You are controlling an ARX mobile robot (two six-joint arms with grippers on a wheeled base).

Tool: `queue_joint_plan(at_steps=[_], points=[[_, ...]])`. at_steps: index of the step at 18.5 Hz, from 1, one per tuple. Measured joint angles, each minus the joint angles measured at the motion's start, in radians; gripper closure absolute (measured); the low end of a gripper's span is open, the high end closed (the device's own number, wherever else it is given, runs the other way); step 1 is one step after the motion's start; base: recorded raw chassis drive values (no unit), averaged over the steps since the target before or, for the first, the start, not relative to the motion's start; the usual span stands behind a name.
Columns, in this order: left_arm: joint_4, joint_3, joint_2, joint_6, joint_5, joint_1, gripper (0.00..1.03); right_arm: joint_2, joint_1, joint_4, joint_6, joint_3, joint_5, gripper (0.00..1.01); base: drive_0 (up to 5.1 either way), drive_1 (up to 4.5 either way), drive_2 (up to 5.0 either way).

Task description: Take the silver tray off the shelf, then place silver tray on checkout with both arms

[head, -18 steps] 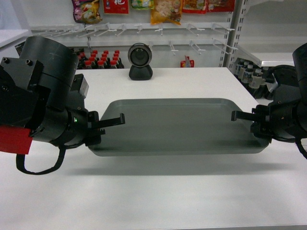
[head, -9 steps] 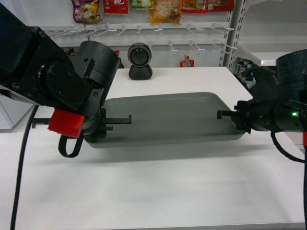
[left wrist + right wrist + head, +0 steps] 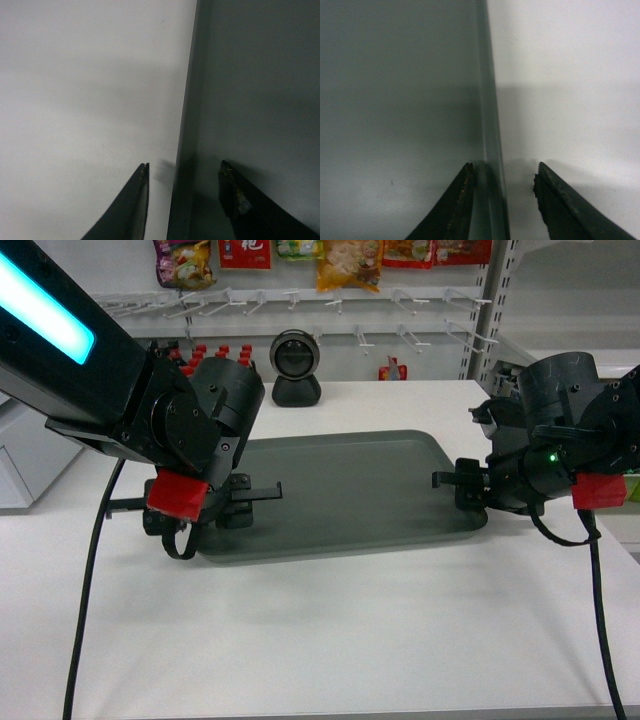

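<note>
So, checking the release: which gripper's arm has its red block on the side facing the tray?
The left gripper: its red block sits beside the silver tray; the right's faces outward.

Head view looks down over the silver tray (image 3: 350, 490); wrist views hug its opposite rims.

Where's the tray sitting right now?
In the head view the tray lies flat on the white counter, centre frame, in front of the black scanner, with the left end effector and right end effector straddling its short rims.

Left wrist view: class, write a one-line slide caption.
Open left gripper fingers straddle the silver tray rim on the white checkout.
</note>
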State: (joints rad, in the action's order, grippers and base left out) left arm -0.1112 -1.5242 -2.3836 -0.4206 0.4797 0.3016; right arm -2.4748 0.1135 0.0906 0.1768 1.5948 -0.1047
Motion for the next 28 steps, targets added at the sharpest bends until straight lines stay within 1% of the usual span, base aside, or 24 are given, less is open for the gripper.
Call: queue_joint_plan(at_steps=[1,2,3,4,5,6,7,8,9,10,11,12,13,18,19,20,21,22,23,24,25,26,27,28], points=[[0.022,0.000,0.000,0.008,-0.006,-0.004,0.53,0.001,-0.007,-0.003,0.036,-0.003,-0.009,0.50,0.0,0.00,0.0],[0.067,0.003,-0.001,0.033,-0.008,-0.009,0.44,0.014,-0.016,-0.016,0.088,-0.010,-0.032,0.41,0.0,0.00,0.0],[0.111,0.005,0.002,0.081,-0.003,-0.015,0.33,0.045,-0.024,0.017,0.141,-0.058,-0.047,0.30,0.0,0.00,0.0],[0.161,0.023,0.018,0.125,-0.002,-0.024,0.24,0.080,-0.033,0.040,0.168,-0.109,-0.054,0.21,0.0,0.00,0.0],[0.219,0.056,0.045,0.163,-0.012,-0.028,0.17,0.121,-0.046,0.098,0.176,-0.169,-0.064,0.14,0.0,0.00,0.0],[0.266,0.085,0.075,0.188,-0.026,-0.031,0.11,0.158,-0.058,0.138,0.179,-0.216,-0.076,0.08,0.0,0.00,0.0],[0.327,0.120,0.113,0.203,-0.042,-0.036,0.06,0.201,-0.064,0.157,0.183,-0.252,-0.076,0.03,0.0,0.00,0.0],[0.398,0.154,0.166,0.220,-0.045,-0.039,0.03,0.247,-0.070,0.177,0.188,-0.274,-0.075,0.01,0.0,0.00,0.0],[0.521,0.177,0.204,0.241,-0.068,-0.047,0.07,0.262,-0.070,0.409,0.155,-0.317,-0.017,0.07,0.0,0.00,0.0],[0.781,0.252,0.279,0.304,-0.180,-0.066,0.17,0.303,-0.069,0.661,0.055,-0.403,0.098,0.18,0.0,0.00,0.0],[0.980,0.389,0.369,0.353,-0.251,-0.084,0.30,0.357,-0.067,0.878,-0.046,-0.565,0.140,0.31,0.0,0.00,0.0],[1.113,0.530,0.421,0.377,-0.282,-0.102,0.41,0.394,-0.068,1.010,-0.095,-0.691,0.142,0.42,0.0,0.00,0.0],[1.172,0.631,0.449,0.387,-0.295,-0.120,0.50,0.434,-0.069,1.083,-0.123,-0.778,0.142,0.51,0.0,0.00,0.0],[1.221,0.774,0.500,0.399,-0.310,-0.146,0.65,0.526,-0.069,1.148,-0.145,-0.893,0.142,0.66,0.0,0.00,0.0],[1.236,0.831,0.534,0.402,-0.317,-0.156,0.72,0.577,-0.074,1.165,-0.149,-0.938,0.142,0.73,0.0,0.00,0.0],[1.261,0.901,0.597,0.402,-0.332,-0.163,0.83,0.641,-0.094,1.182,-0.153,-1.000,0.108,0.84,0.0,0.00,0.0],[1.281,0.962,0.668,0.403,-0.348,-0.173,0.94,0.693,-0.107,1.184,-0.156,-1.064,0.106,0.95,0.0,0.00,0.0],[1.292,1.028,0.733,0.403,-0.360,-0.185,1.02,0.738,-0.116,1.181,-0.162,-1.140,0.107,0.98,0.0,0.00,0.0],[1.292,1.088,0.775,0.403,-0.371,-0.193,1.02,0.780,-0.117,1.177,-0.163,-1.199,0.108,0.98,0.0,0.00,0.0],[1.280,1.192,0.855,0.403,-0.389,-0.212,1.02,0.892,-0.114,1.170,-0.168,-1.282,0.105,0.98,0.0,0.00,0.0],[1.252,1.298,1.011,0.403,-0.410,-0.234,1.02,1.097,-0.114,1.044,-0.170,-1.378,0.105,0.98,0.0,0.00,0.0],[1.229,1.327,1.050,0.403,-0.423,-0.240,1.02,1.153,-0.114,1.031,-0.170,-1.401,0.105,0.98,0.0,0.00,0.0],[1.205,1.357,1.097,0.404,-0.474,-0.281,1.02,1.201,-0.114,1.009,-0.170,-1.423,0.105,0.98,0.0,0.00,0.0],[1.191,1.372,1.130,0.404,-0.475,-0.298,1.02,1.229,-0.114,0.991,-0.170,-1.441,0.105,0.98,0.0,0.00,0.0]])
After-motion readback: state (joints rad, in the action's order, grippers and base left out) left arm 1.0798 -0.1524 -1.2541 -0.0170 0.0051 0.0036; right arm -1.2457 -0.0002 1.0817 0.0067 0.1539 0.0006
